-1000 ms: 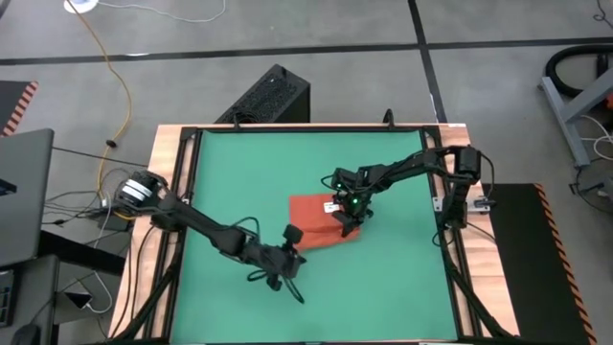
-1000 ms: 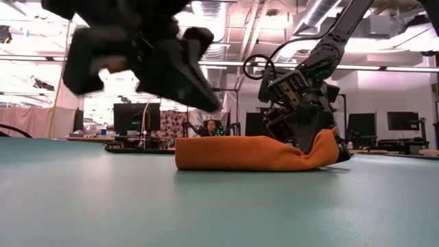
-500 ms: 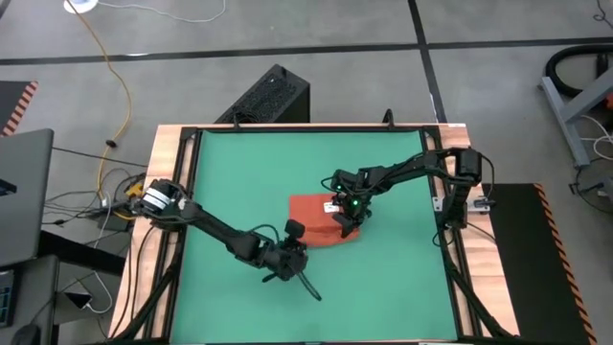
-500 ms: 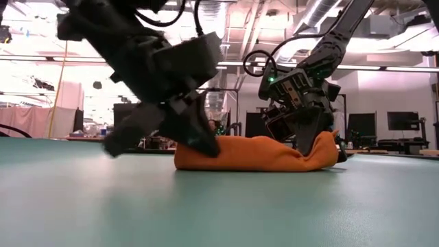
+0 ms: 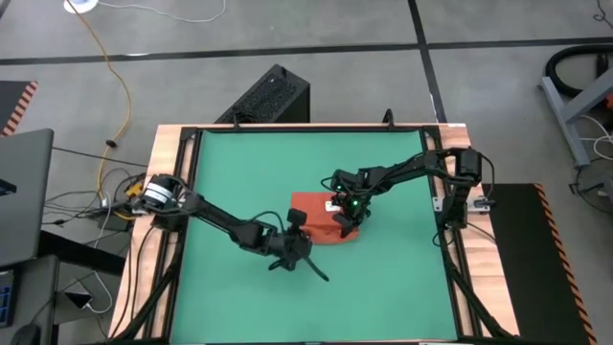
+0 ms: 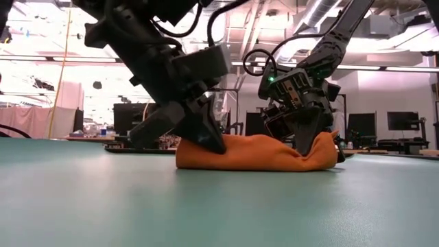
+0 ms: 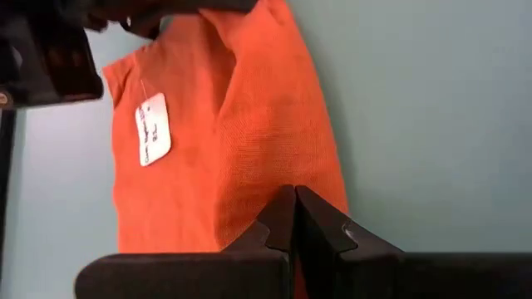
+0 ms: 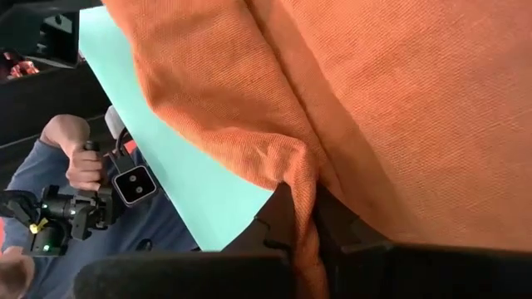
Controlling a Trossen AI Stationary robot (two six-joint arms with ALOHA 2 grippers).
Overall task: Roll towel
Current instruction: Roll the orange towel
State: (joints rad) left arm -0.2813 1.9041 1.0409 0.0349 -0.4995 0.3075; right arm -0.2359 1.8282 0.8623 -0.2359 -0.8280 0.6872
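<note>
The orange-red towel [image 5: 316,216] lies folded on the green mat [image 5: 239,172], a low mound in the low view [image 6: 254,154]. Its white tag [image 7: 152,129] faces up. My left gripper [image 5: 297,240] is shut at the towel's left near part; in the low view its fingers [image 6: 206,137] slant down onto the towel's left end. My right gripper [image 5: 347,222] is shut on the towel's right end [image 6: 322,144], which stands a little higher than the rest. My left gripper has its shut fingertips [image 7: 295,203] on the towel's upper surface [image 7: 274,166] near the near left edge, slanting down from the table's left and near side. The towel lies flat on the mat under them. No cloth is between the fingers. My right gripper pinches a raised fold of the towel [image 8: 301,178] between its two fingers at the towel's right end. The fingers come from above, pointing down. The pinched end [image 6: 328,140] is bunched up a little; the rest of the towel lies on the mat.
A person holding a hand-held device [image 8: 75,170] shows beyond the table's edge in the right wrist view. A black box [image 5: 273,96] stands behind the table's far edge. Bare green mat lies left [image 5: 220,192] and near [image 5: 383,287] of the towel.
My left gripper has come down from above the mat and gone toward the far right, onto the towel's left end. My right gripper has kept its hold on the towel's right end. The towel has stayed in place.
</note>
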